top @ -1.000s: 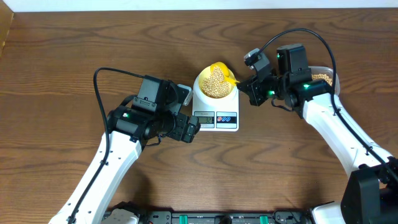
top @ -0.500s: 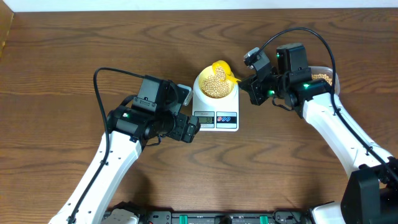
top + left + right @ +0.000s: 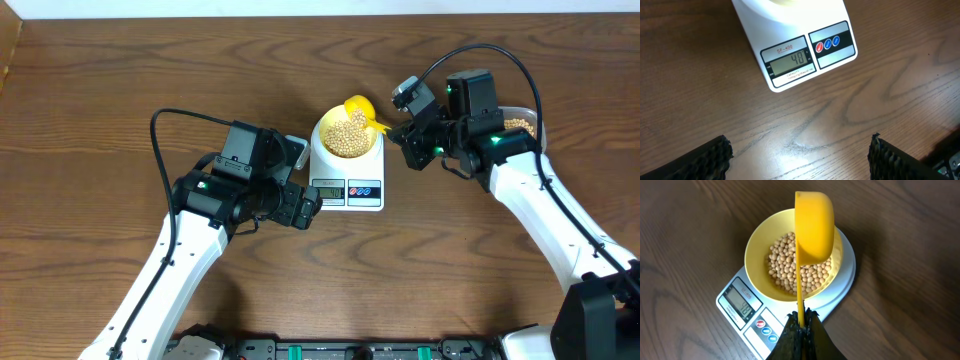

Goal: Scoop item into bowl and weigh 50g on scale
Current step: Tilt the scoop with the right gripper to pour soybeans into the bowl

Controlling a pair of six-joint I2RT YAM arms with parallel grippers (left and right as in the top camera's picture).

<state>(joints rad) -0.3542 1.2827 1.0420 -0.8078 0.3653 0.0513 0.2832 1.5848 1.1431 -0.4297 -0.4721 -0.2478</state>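
Note:
A pale-yellow bowl [image 3: 328,127] [image 3: 752,255] holding beige beans [image 3: 346,136] [image 3: 790,267] sits on the white scale [image 3: 347,188] [image 3: 752,330]. In the left wrist view the scale's display [image 3: 790,61] reads 48. My right gripper [image 3: 393,132] [image 3: 801,322] is shut on the thin handle of a bright yellow scoop [image 3: 358,104] [image 3: 814,227]. The scoop is turned on its side above the bowl's far rim. My left gripper [image 3: 306,203] [image 3: 800,142] is open over bare wood just in front of the scale's display end, with nothing between its fingers.
A clear tub with more beans [image 3: 518,125] stands at the right, partly hidden behind my right arm. The brown wooden table [image 3: 120,80] stretches out to the left and front. My left arm lies left of the scale.
The scoop has shifted a little to the right above the bowl's far rim, and the right gripper moved slightly with it. The left arm has not moved.

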